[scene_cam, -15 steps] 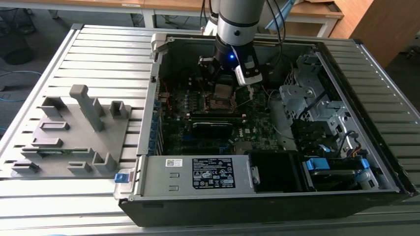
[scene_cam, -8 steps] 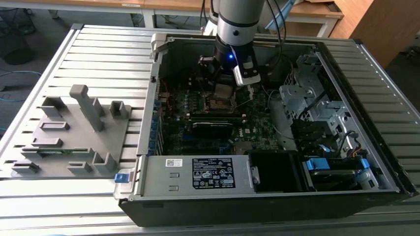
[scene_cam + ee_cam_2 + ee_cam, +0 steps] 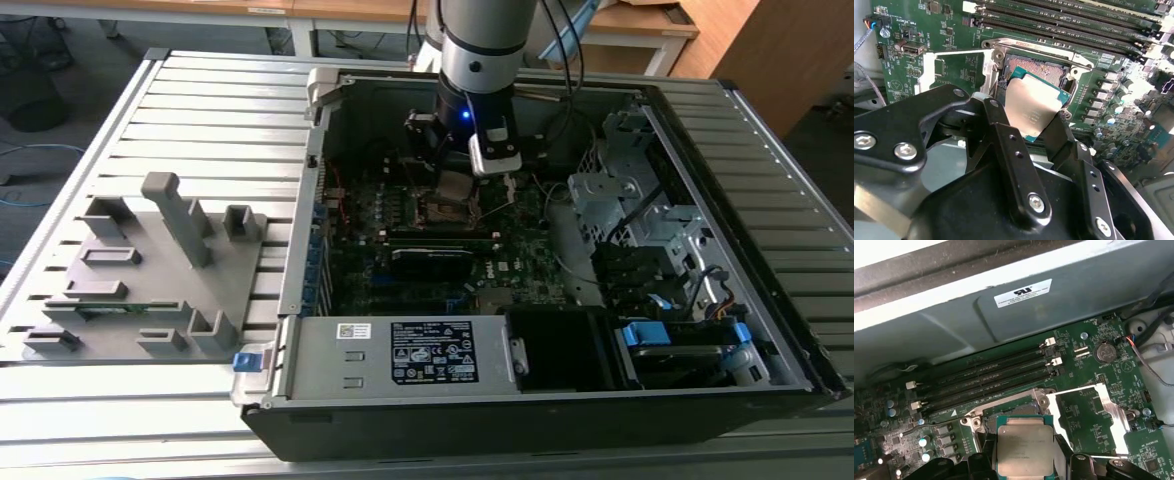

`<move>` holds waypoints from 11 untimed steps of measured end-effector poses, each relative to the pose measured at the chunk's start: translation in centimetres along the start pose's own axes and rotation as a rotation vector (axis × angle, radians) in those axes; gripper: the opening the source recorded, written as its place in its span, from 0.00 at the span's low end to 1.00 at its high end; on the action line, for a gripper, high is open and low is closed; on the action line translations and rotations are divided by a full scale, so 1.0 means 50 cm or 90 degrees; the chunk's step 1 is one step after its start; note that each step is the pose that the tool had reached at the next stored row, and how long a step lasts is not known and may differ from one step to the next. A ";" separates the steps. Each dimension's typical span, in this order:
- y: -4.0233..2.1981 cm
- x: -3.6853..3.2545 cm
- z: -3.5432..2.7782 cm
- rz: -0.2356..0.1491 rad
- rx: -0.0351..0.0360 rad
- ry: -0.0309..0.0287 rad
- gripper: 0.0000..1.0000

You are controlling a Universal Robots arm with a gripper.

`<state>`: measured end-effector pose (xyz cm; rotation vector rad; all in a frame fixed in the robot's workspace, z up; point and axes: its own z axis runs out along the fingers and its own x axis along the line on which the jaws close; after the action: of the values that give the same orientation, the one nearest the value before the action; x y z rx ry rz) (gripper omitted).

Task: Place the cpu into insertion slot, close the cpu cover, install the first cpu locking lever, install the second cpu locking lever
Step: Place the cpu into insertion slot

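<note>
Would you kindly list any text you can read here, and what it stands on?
None can be read for sure.
White sticker on the case wall, first wrist view: too small.
Black label plate, exterior view: too small.
cpu top, held by the gripper: faint, blurred.
Motherboard lettering: blurred.

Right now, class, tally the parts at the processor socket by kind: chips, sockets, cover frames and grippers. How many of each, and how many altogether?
cpu: 1
insertion slot: 1
cpu cover: 1
gripper, holding the cpu: 1
Total: 4
</note>
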<state>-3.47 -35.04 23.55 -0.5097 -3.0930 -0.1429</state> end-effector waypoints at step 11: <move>0.000 0.000 0.001 0.046 -0.0008 -0.0041 0.54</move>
<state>-3.47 -35.04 23.52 -0.6228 -3.0755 -0.1430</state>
